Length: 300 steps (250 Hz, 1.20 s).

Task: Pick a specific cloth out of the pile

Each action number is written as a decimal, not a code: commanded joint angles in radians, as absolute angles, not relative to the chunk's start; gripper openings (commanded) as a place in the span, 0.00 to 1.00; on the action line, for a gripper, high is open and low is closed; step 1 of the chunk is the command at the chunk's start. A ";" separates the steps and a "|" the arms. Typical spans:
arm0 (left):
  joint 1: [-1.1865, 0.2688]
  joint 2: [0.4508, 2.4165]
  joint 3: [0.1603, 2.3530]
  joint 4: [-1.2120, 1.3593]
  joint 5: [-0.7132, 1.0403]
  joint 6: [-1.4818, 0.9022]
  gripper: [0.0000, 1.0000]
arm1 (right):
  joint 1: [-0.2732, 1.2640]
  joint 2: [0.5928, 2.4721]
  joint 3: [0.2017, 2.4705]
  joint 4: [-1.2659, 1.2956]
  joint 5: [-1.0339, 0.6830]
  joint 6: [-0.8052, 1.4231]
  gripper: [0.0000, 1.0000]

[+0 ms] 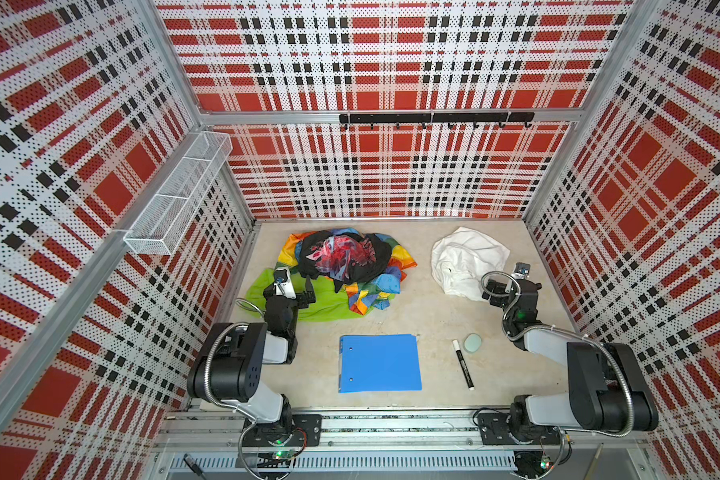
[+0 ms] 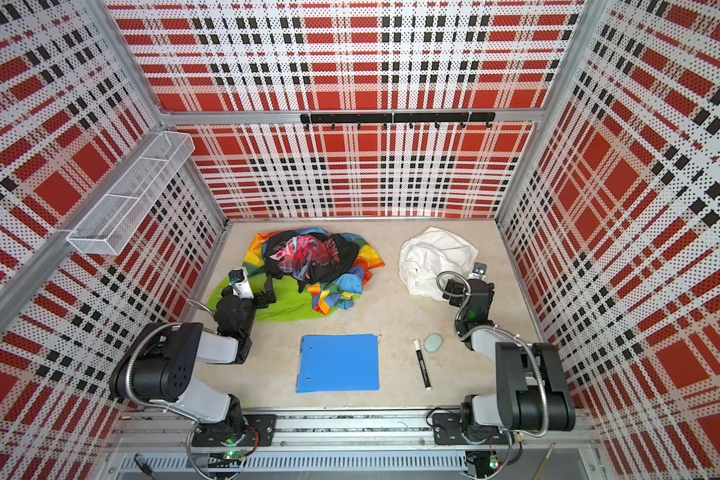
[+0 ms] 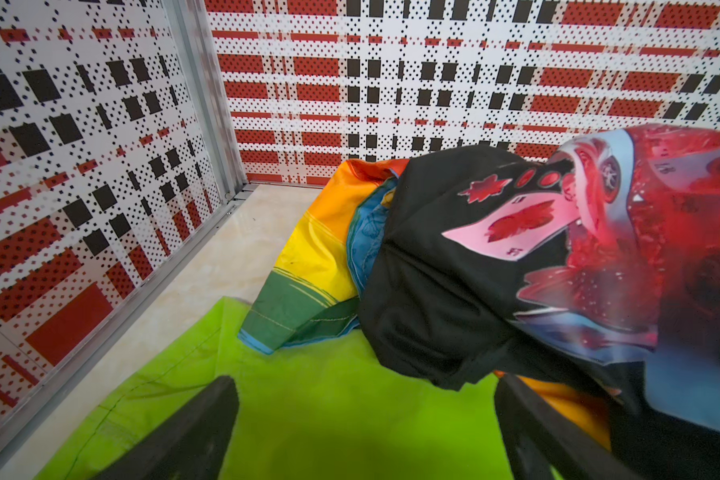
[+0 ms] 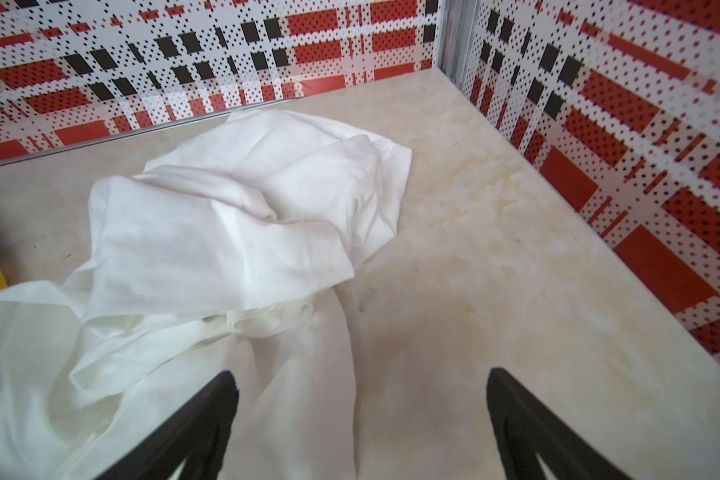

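The cloth [image 1: 468, 259] lies crumpled on its own at the back right of the tabletop [image 1: 425, 316]. It is well apart from the pile [image 1: 346, 266] at the back left, where a black garment [image 3: 433, 270] sits on a rainbow cloth [image 1: 375, 291] and a green cloth [image 3: 329, 415]. The right gripper [image 4: 360, 373] hangs empty with jaws wide apart at the cloth's near edge, one finger over fabric and one over bare tabletop. The left gripper [image 3: 364, 379], also spread wide and empty, hovers over the green cloth just beside the black garment.
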<state>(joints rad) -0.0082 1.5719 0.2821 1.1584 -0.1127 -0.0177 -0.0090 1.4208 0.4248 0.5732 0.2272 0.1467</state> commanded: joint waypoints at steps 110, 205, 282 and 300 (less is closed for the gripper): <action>-0.015 1.576 0.301 1.163 -0.119 -0.009 0.99 | 0.026 1.563 0.262 1.228 0.156 -0.045 1.00; 0.004 1.573 0.295 1.169 0.036 0.016 0.99 | 0.026 1.555 0.259 1.227 0.268 0.001 1.00; 0.015 1.574 0.302 1.157 0.047 0.007 0.99 | -0.020 1.557 0.279 1.189 -0.014 -0.034 1.00; 0.014 1.574 0.302 1.157 0.043 0.006 0.99 | -0.020 1.560 0.274 1.197 0.038 -0.020 1.00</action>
<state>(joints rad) 0.0063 1.5719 0.2825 1.1526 0.0269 0.0013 -0.0174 1.5532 0.2390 1.1912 0.0212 -0.0330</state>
